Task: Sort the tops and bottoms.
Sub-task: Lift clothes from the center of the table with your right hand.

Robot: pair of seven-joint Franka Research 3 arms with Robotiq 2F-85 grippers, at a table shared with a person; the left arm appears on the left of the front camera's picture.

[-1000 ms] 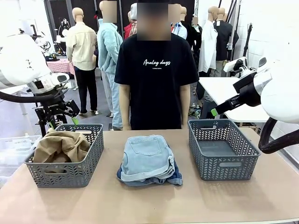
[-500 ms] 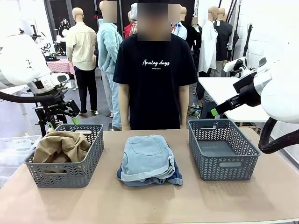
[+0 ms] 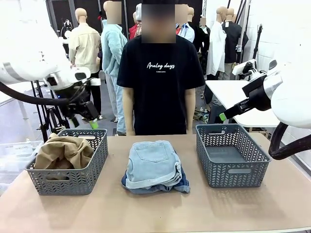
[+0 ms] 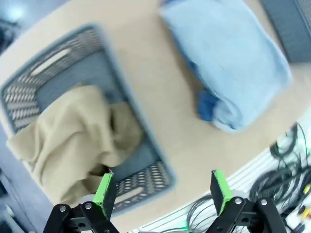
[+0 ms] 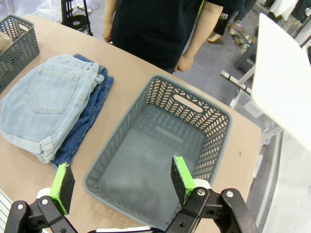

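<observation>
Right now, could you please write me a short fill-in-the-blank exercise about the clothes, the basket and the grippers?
The tan garment lies in the basket on the robot's ____.
Under the pale denim shorts lie dark shorts, ____ in colour.
The left gripper and the right gripper both stand ____.
Missing words: left; blue; open.

A person (image 3: 160, 77) in a black T-shirt stands behind the table (image 3: 155, 208) bearing two grey baskets (image 3: 233, 177)

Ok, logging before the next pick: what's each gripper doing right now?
Left gripper: open, holding nothing.
Right gripper: open, holding nothing.
</observation>
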